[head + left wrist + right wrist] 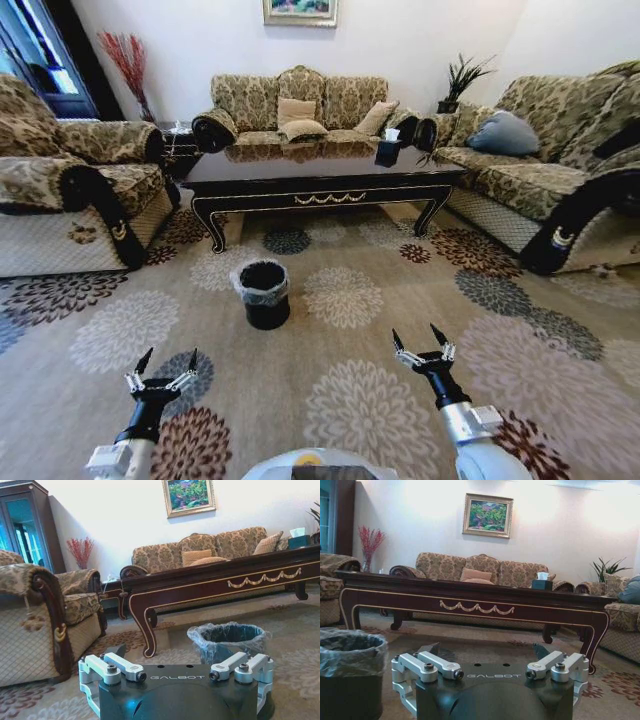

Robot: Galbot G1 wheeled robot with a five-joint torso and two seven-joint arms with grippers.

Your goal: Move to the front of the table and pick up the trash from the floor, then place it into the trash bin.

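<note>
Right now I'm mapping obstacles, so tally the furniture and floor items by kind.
Sofas: 3, at left, back, right
Coffee table: 1
Trash bin: 1
Total: 5

**Sofas, cushions and a framed picture around the room**

A patterned three-seat sofa [300,105] stands at the top centre of the head view, against the white wall, with a tan cushion [299,118] on its seat. A framed painting [300,11] hangs above it. A matching armchair [70,180] fills the left edge, and another sofa [545,170] the right, bearing a blue-grey pillow [505,133]. Red dried stems [128,60] rise at upper left; a green potted plant [462,78] stands at upper right. A dark tissue box [389,148] sits right of centre.
</note>
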